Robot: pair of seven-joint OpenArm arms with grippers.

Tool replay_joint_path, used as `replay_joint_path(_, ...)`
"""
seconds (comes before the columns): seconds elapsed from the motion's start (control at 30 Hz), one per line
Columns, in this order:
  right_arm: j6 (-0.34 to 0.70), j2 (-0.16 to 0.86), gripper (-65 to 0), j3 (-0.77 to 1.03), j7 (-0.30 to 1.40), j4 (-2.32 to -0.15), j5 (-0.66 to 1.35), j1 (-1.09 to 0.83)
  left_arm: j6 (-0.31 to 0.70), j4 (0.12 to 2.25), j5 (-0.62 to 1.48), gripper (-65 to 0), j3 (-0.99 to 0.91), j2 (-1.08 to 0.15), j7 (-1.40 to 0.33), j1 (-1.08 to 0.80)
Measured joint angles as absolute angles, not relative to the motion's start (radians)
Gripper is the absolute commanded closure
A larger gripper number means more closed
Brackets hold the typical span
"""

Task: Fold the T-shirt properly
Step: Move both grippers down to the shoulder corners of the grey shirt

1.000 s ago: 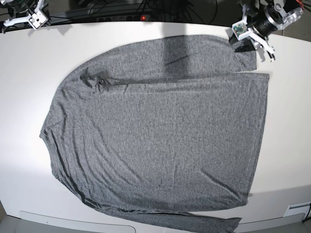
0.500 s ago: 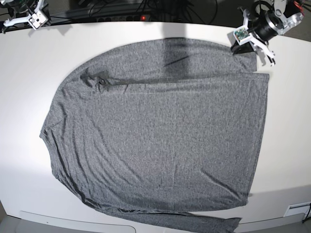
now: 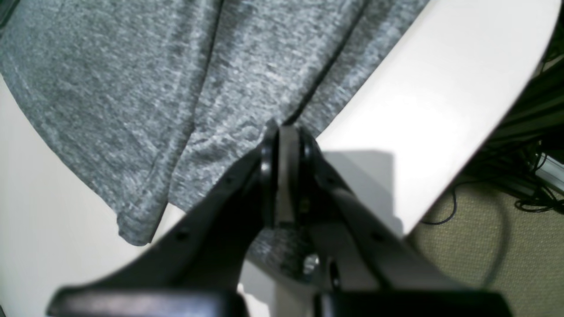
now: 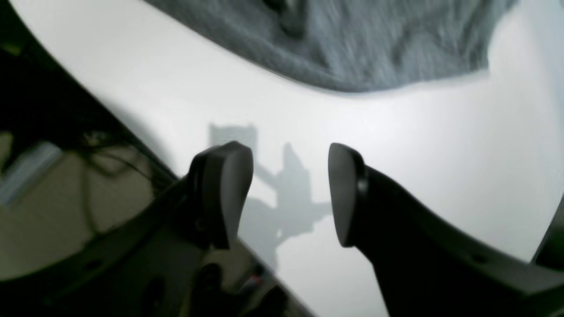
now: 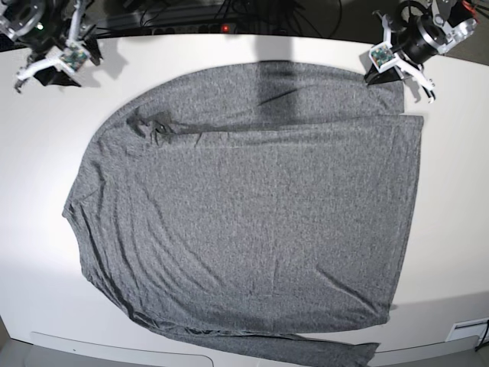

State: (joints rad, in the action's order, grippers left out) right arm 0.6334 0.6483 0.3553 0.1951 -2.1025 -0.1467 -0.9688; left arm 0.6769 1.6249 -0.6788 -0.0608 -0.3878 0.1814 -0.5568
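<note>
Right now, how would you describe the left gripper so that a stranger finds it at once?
Start at the white table with the grey T-shirt. In the base view, go to the far right corner: the left gripper sits at the shirt's edge, shut on the cloth, whereas the right gripper is open over bare table.

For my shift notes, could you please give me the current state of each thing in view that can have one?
T-shirt: spread flat on the table, not yet folded, one sleeve laid across its top.
Left gripper: shut, pinching the T-shirt's edge near the table's rim.
Right gripper: open, holding nothing, above bare table beside the cloth.
</note>
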Motion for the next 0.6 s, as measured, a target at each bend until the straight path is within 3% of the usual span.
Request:
replay_joint_path(0.17,0.632,0.667,-31.6,0.118,0.211,-2.103,-0.421,-0.850,0.677,1.625,-0.678,0.0,-0.061,-0.385,0.181,-0.557)
replay_joint_path(0.37,0.621,0.708,-31.6,-0.064,0.267,-2.101,-0.500,-0.781,0.677,1.625,-0.679,0.0,-0.061,-0.385,0.181,-0.557)
replay_joint_path(0.6,0.580,0.709,-31.6,-0.127,0.280,-1.994,-0.547,-0.679,0.677,1.625,-0.679,0.0,-0.061,-0.385,0.181,-0.557)
